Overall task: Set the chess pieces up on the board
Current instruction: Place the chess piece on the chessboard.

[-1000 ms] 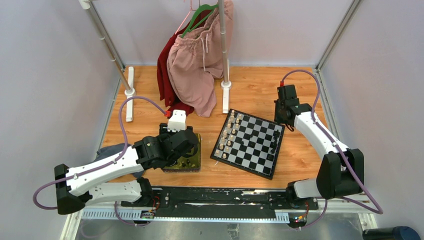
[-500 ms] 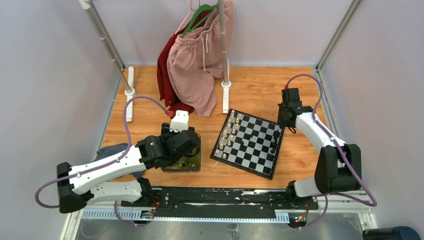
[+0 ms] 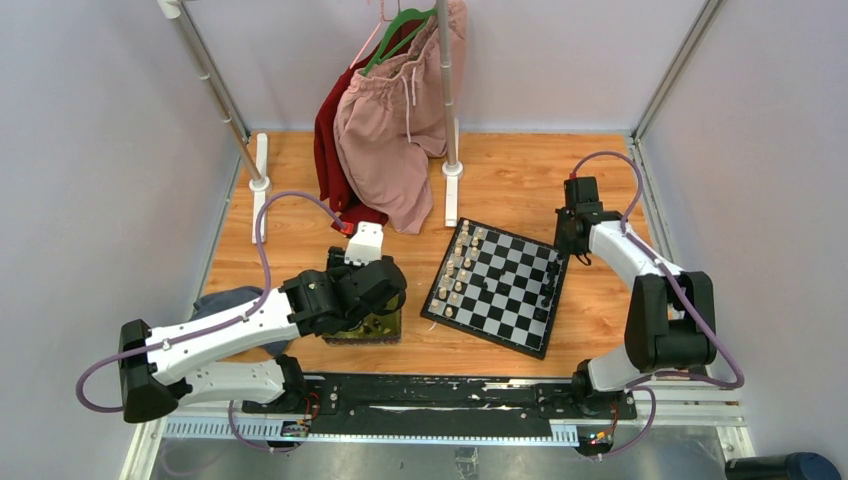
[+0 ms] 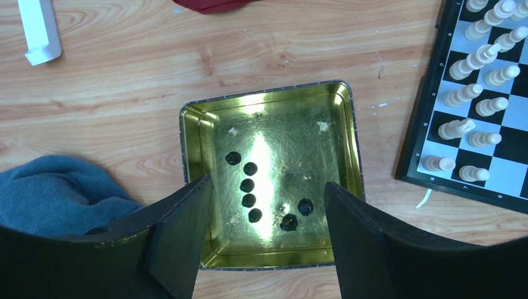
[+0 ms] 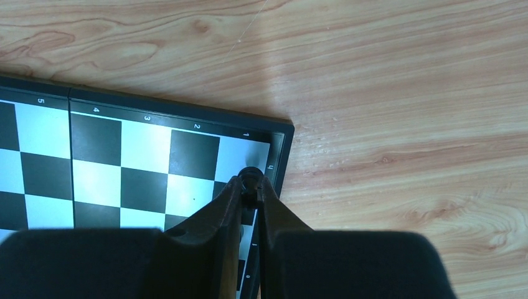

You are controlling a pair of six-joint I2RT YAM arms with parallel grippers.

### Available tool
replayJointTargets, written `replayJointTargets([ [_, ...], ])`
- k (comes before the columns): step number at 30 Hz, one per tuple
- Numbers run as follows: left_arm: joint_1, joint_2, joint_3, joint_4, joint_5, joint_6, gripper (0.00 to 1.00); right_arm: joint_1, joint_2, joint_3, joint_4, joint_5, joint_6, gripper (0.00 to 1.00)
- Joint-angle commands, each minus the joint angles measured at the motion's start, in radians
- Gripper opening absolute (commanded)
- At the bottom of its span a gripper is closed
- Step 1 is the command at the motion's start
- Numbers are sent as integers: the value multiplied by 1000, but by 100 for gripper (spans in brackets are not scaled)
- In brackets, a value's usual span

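The right gripper has its two fingers drawn close together, pinching a small black chess piece by the top. It holds the piece at the corner of the chessboard, on the light square beside the dark border, where the printed numbers and the edge of the board meet; whether the base touches the square cannot be told. The left gripper hangs with its fingers spread wide over a shiny yellow-green tray, holding nothing, one fingertip above the tray's left wall and the other above its right wall. Seven black pieces lie in the tray: five in a loose line near the left side, two more close together nearer the front. The tray sits on the wooden table just left of the chessboard, apart from it. Cream-white pieces stand in two rows along the board's edge nearest the tray. A blue cloth lies left of the tray, and pink and red garments hang on a rack at the back.
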Motion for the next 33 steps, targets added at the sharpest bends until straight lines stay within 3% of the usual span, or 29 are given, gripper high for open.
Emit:
replayJointTargets([
  [1,6,14,7,12,-13,3,71,-19,31,-1,19,-20,0,0],
  [14,23,46,15,30,-2,15,71,-26,101,22,39,-37,-3,1],
  [23,27,60,17,35,11,13,71,-27,99,32,33,-55,-4,39],
  [33,28,55,17,33,18,7,71,-15,17,82,3,-28,-26,42],
])
